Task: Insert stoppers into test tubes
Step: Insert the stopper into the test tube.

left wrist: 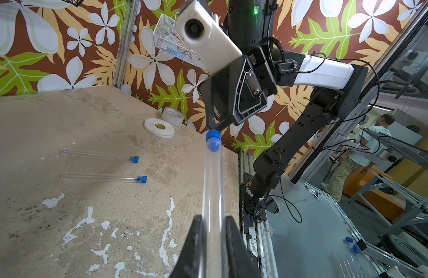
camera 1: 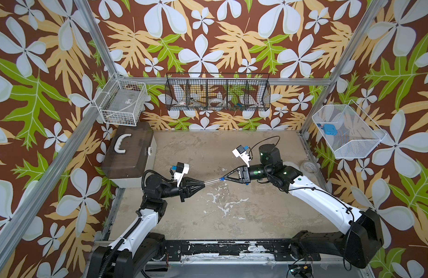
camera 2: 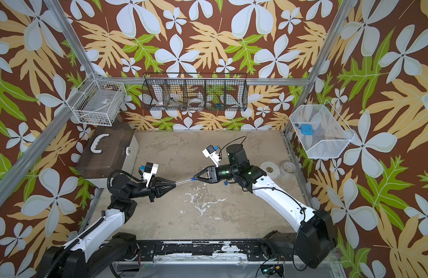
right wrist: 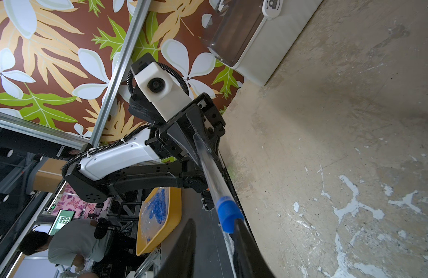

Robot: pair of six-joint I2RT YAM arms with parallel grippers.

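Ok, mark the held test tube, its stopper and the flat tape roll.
held test tube (left wrist: 213, 187): left wrist view, clear wall
stopper (left wrist: 213, 140): left wrist view, blue side
flat tape roll (left wrist: 168, 130): left wrist view, top face

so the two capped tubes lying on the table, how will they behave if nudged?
Both capped tubes lie flat on the table; round and smooth, so they would likely roll sideways when nudged. The wider blue stoppers may make them swing in an arc. Thin clear walls suggest light, slippery, probably brittle if squeezed hard.
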